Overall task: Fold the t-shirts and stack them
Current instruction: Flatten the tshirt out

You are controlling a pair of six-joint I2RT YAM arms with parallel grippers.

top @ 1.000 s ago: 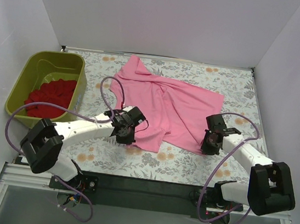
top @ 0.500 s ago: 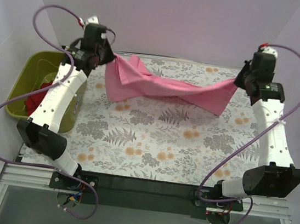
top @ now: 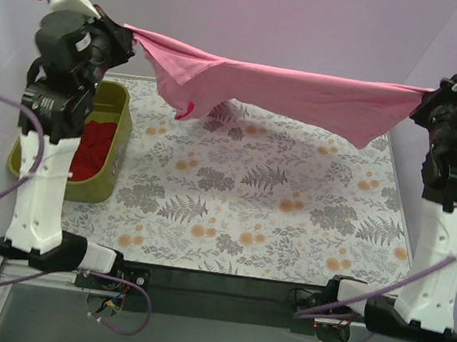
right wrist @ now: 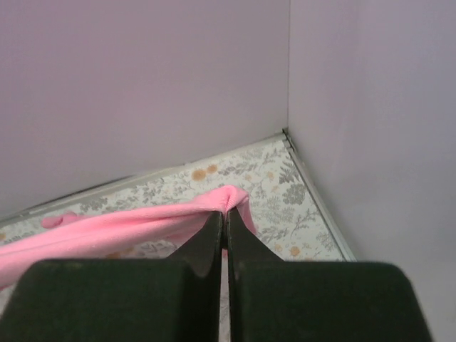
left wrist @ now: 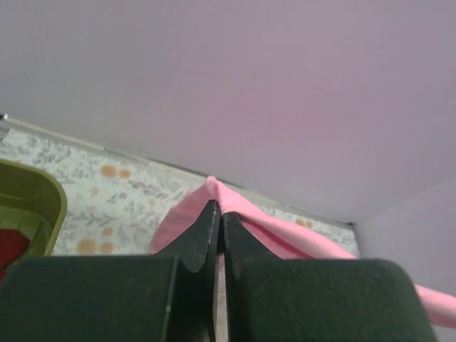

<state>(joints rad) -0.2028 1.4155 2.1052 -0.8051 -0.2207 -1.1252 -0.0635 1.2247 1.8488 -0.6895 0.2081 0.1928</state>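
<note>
The pink t-shirt (top: 289, 93) hangs stretched in the air between both arms, high above the floral table, sagging at its left part. My left gripper (top: 127, 33) is shut on its left end; the left wrist view shows pink cloth (left wrist: 249, 217) pinched at the fingertips (left wrist: 219, 214). My right gripper (top: 426, 94) is shut on the right end, with the pink cloth (right wrist: 142, 224) folded over its tips (right wrist: 226, 217). The red t-shirt (top: 95, 147) lies crumpled in the olive-green tub (top: 106, 173), partly hidden by the left arm.
The tub stands at the table's left edge under the left arm. White walls close in the back and both sides. The floral tablecloth (top: 249, 207) lies beneath the hanging shirt.
Both grippers pinched the pink shirt's near corners on the table, then lifted it up and apart. It now hangs higher and more taut than half a second ago.
</note>
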